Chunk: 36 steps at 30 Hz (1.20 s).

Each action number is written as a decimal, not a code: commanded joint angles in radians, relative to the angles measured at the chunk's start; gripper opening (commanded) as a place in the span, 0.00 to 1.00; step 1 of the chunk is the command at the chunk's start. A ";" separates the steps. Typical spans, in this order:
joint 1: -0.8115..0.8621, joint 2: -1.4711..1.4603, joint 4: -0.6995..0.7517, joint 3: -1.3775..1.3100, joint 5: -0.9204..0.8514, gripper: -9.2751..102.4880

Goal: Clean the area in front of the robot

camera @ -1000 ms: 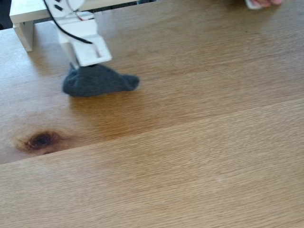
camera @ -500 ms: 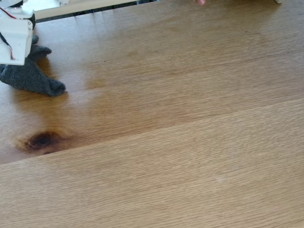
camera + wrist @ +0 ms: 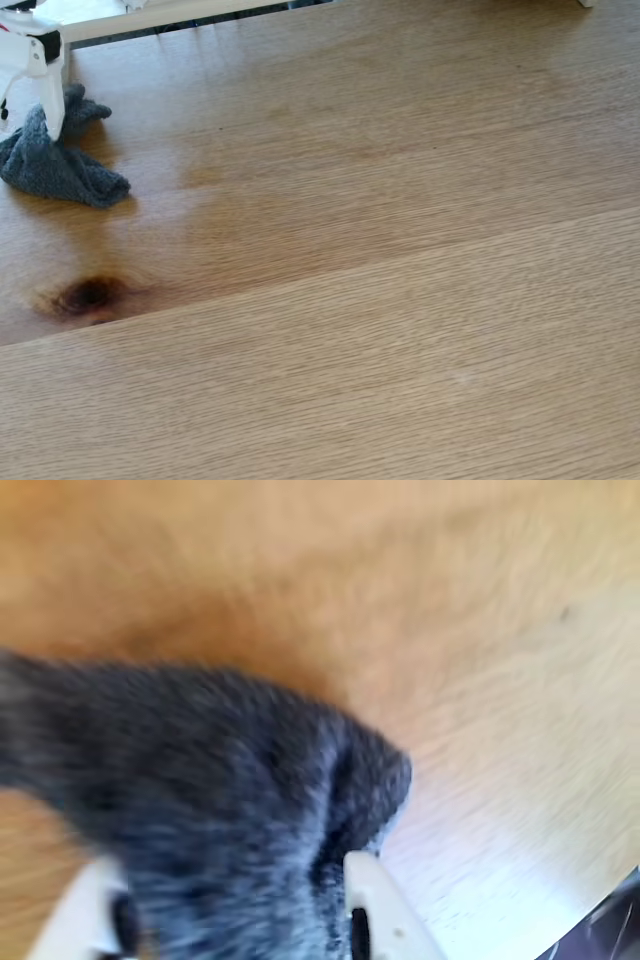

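While most of the wood desk (image 3: 380,300) spreads bare to the right in the fixed view, the grey cloth (image 3: 55,165) lies at its far-left edge, between the white hand's open fingers; unwiped area is rightward.

A dark grey woolly cloth (image 3: 60,165) lies crumpled at the far left edge of the fixed view, bunched into a loose heap with one corner trailing to the right. In the wrist view the same cloth (image 3: 210,800) appears close and blurred, a soft fuzzy grey mass across the lower left. Along the top edge of the fixed view runs a pale, light-coloured bar (image 3: 180,14) of a frame, with a dark gap beneath it. At the wrist view's lower right corner sits a small dark shape, too blurred to identify.
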 commanded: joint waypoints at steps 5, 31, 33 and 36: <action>-0.354 0.472 0.209 -0.012 0.091 0.12; -0.793 1.152 0.902 0.051 0.555 0.08; -0.802 1.249 0.913 0.120 0.531 0.08; -0.799 1.381 0.928 0.247 0.482 0.08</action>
